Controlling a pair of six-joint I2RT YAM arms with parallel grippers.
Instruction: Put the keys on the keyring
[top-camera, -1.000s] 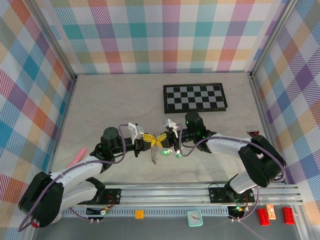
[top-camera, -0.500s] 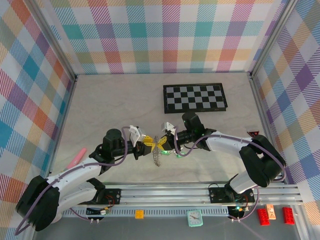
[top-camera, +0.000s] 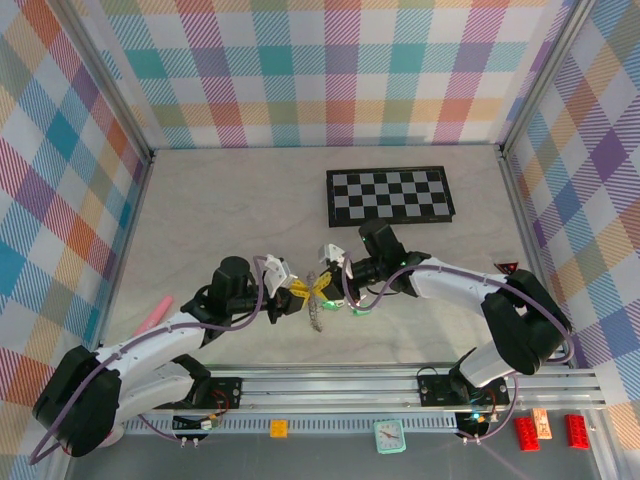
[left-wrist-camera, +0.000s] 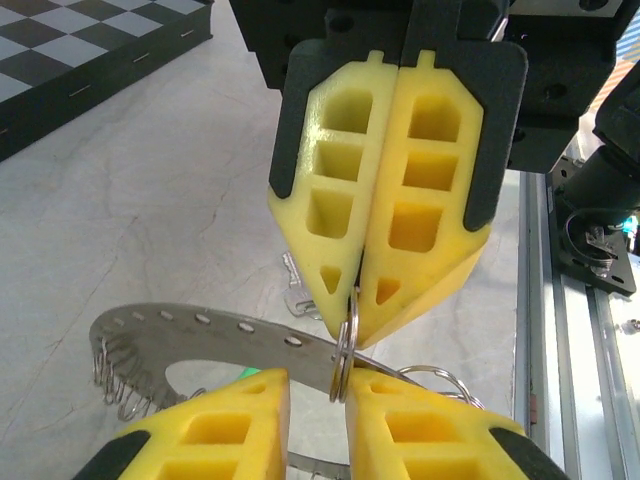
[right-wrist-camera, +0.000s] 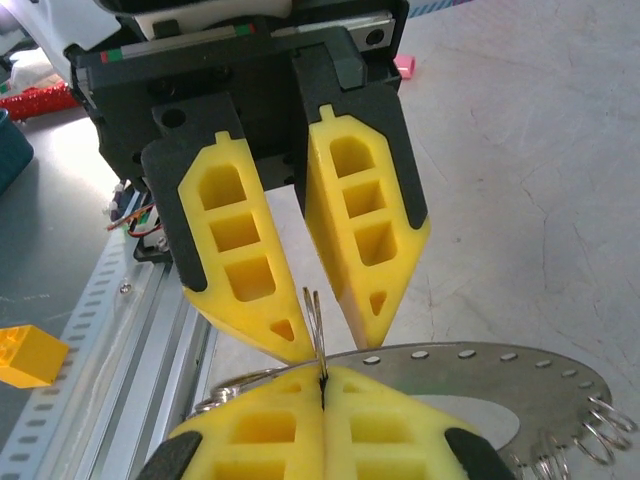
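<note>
We see the two arms meeting tip to tip near the middle of the table (top-camera: 230, 200), a little nearer to us than the checkerboard (top-camera: 390, 195), which lies flat toward the far right. The right gripper (left-wrist-camera: 358, 300) is clenched: its yellow fingers press flat together and pinch a thin wire loop (right-wrist-camera: 314, 308) at their very tips. That wire loop passes around the band of the keyring (left-wrist-camera: 200, 330), a flat grey metal ring with a row of small holes. The keyring hangs tilted above the table between the two grippers, and a cluster of little rings (left-wrist-camera: 112, 368) dangles from its outer edge.

The left gripper (right-wrist-camera: 330, 332) faces the right one head on, its jaws released with a narrow gap. The wire loop stands in that gap, and we cannot tell whether either finger touches it.

The keys (top-camera: 356, 308) lie on the table just right of the keyring, under the right gripper, not yet on the ring. From the left wrist, the keyring and the right gripper's fingers cover most of them.

Well apart on the left lies a pink object (top-camera: 152, 315). At the near edge, nearer than the rail (top-camera: 400, 385), sit a yellow brick (top-camera: 279, 428), a small clock (top-camera: 389, 436) and red bricks (top-camera: 525, 432).
</note>
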